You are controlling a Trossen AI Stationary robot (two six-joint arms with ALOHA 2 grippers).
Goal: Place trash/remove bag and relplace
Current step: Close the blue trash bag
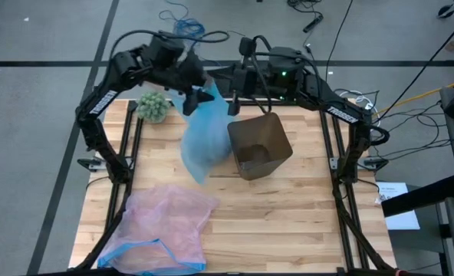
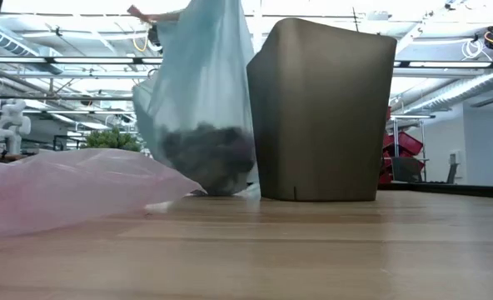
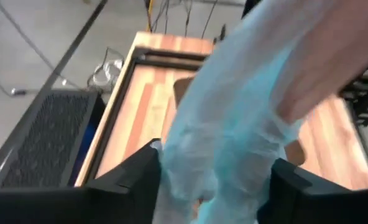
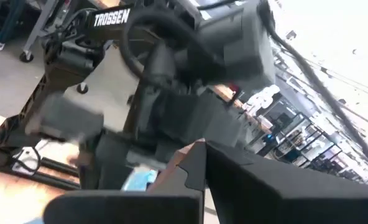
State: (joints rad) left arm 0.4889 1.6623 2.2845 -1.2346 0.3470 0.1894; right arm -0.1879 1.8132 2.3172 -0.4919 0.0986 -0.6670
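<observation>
table (image 1: 288, 215): right hand holds blue bag (image 1: 204, 138).

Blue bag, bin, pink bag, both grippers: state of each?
blue bag: out of the bin, hanging, dark trash in its bottom
left gripper: jaws half open around the bag's top
brown bin: upright, unlined
pink bag: flat on the table
right gripper: shut, raised behind the bin
</observation>
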